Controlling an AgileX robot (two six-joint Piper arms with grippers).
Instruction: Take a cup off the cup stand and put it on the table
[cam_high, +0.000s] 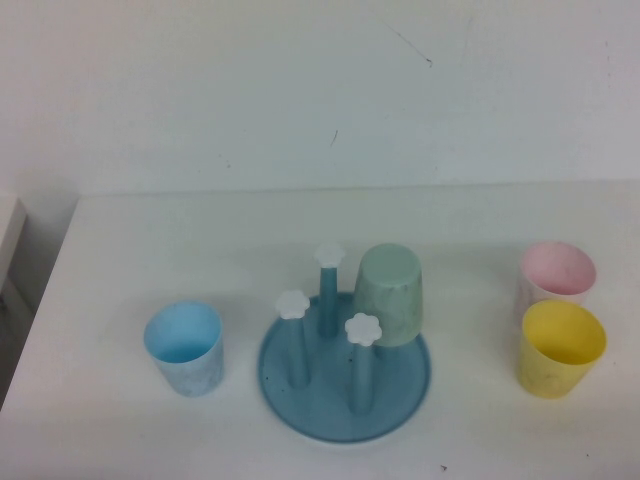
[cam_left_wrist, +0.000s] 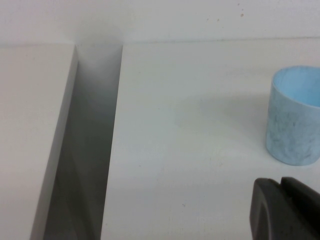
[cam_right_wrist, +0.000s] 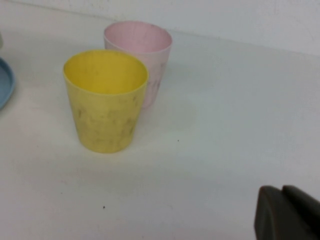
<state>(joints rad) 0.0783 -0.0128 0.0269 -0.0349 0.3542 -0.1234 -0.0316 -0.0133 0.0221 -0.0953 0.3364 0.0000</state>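
- Light blue speckled plastic tumbler (cam_high: 184, 348) stands upright on the white bench (cam_high: 480, 420), beside the round blue peg stand (cam_high: 344, 372).
- I'd keep the left end effector (cam_left_wrist: 287, 210) and right end effector (cam_right_wrist: 287, 212) parked; their fingers are shut.

**No legible text or markings**

No text, label, brand, number or sign can be read in any view. The cup (cam_high: 184, 348) — faintly speckled on its wall — is printed with nothing legible, and nothing is written on the cup stand (cam_high: 400, 395) or the table (cam_high: 480, 215). Faint mottling is seen on the yellow cup (cam_right_wrist: 105, 100) and the pink cup (cam_right_wrist: 138, 47), but no characters can be made out. The left gripper (cam_left_wrist: 287, 209) and the right gripper (cam_right_wrist: 288, 214) — dark at each wrist view's corner — bear no marking.
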